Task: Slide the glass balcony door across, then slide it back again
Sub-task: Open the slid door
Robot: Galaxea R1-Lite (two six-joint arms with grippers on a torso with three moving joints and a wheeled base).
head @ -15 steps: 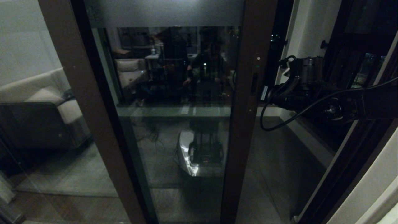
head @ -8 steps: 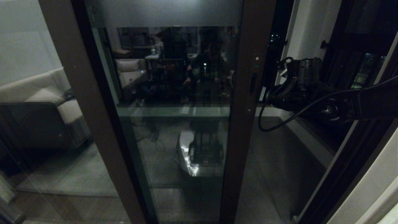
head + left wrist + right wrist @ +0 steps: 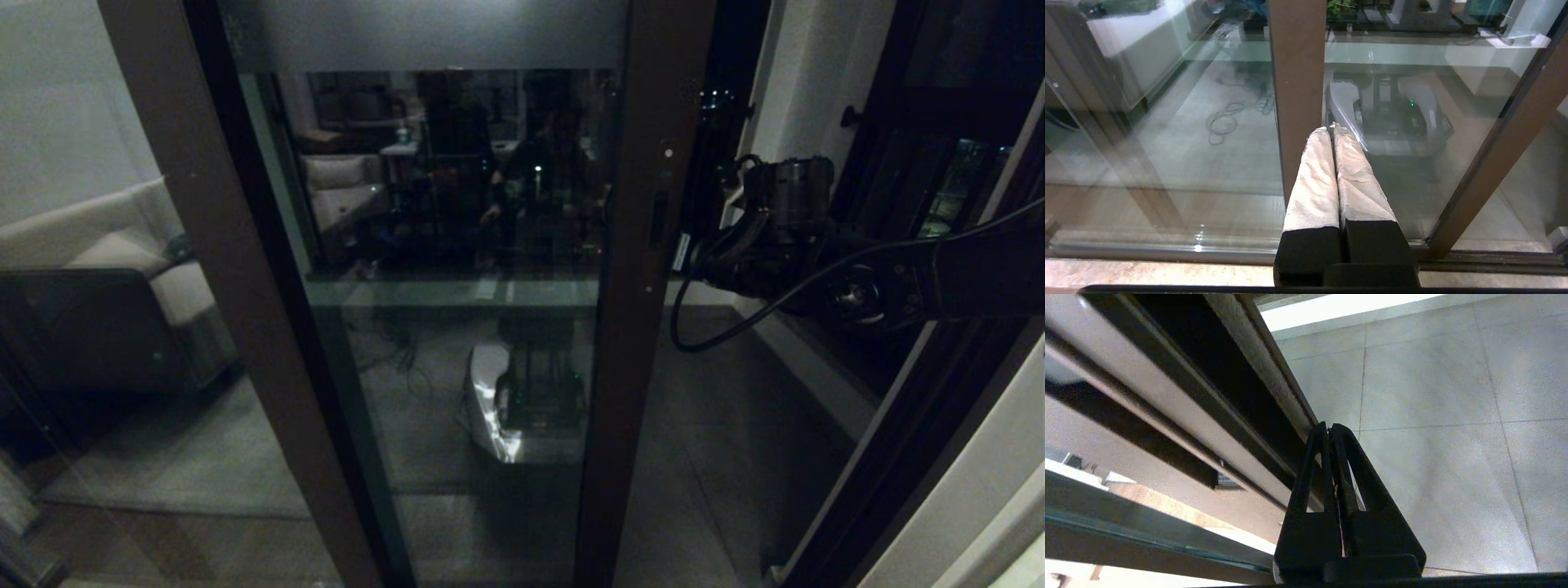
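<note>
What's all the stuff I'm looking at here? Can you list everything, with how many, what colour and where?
Tall glass balcony door with dark brown metal frame: one, centre, frosted band across its top.
Slim black recessed handle: one, on the door's right stile.
Handle-less brown-framed glass panel: one, left of the door.
Pale sofa: one, reflected in that left panel.
Black-framed side-wall window: one, at the right.
Grey tiled balcony floor: in the opening right of the door.
Right gripper: one, black, fingers shut, by the door's right edge at handle height.
Left gripper: one, white-wrapped fingers shut, low, tips pointing at a brown frame post.
</note>
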